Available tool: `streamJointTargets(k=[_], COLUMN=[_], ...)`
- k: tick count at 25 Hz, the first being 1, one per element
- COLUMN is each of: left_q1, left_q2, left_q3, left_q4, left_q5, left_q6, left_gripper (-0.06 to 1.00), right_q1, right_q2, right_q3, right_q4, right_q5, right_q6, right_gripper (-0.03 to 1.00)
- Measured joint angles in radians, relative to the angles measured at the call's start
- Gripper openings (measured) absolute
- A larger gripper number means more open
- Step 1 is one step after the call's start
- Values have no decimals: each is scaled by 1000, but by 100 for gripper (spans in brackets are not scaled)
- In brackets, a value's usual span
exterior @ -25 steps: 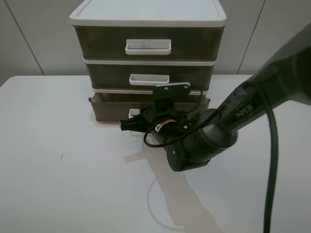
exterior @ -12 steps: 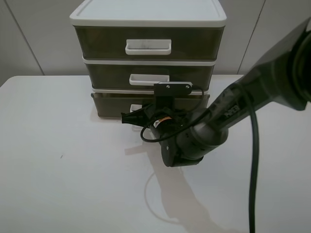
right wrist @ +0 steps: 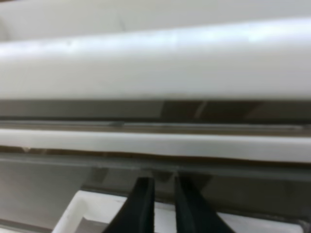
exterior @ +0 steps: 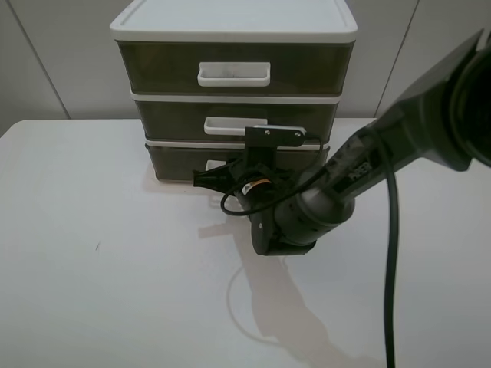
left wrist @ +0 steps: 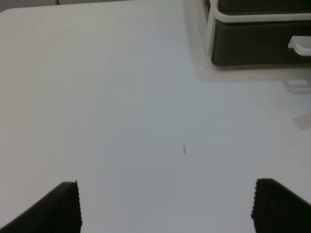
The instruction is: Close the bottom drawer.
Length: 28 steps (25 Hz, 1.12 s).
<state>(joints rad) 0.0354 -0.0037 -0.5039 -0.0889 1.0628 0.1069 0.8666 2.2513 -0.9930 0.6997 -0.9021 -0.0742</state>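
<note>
One glance at the bottom drawer (exterior: 180, 162) settles most of it: stuck well out of the white-framed unit (exterior: 230, 19) a second ago, stood less proud half a second ago, sits now almost flush beneath the two matching drawers, at 12 o'clock on the surface (exterior: 92, 307). Reads as a push all but finished; cannot tell whether fully seated, so probably wants one last nudge inward before backing away. Driven there by the right tool (exterior: 205, 180), clenched to a narrow slit and grasping nothing, tips at the drawer front just by the white loop handle (exterior: 215, 165), reaching in from 4 o'clock and carried forward with the drawer. No part taken by the left tool (left wrist: 170, 208), spread wide over bare surface, well apart from the unit. Elsewhere only a small dark speck (exterior: 97, 246) toward 8 o'clock.
</note>
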Motion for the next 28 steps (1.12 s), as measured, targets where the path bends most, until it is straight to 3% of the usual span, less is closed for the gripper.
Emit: streamJointTargets(k=[7,15,19,22,28], left_q1=[0,0,0,0,0], left_q2=[0,0,0,0,0], left_q3=[0,0,0,0,0], left_q4=[0,0,0,0,0], left_q5=[0,0,0,0,0], left_q6=[0,0,0,0,0], left_gripper=[72,72,72,72,72], right_q1=[23,23,9,-52,-280], right_q2=[-115,-355,-492,-600,-879], right_q3=[79,237,336,413,530], right_q4=[-18,-50,-83,-92,-124], right_q5=[42,265,376,463,695], right_q6=[4,15,-47,-78,-86], right_gripper=[2,2,5,17,61])
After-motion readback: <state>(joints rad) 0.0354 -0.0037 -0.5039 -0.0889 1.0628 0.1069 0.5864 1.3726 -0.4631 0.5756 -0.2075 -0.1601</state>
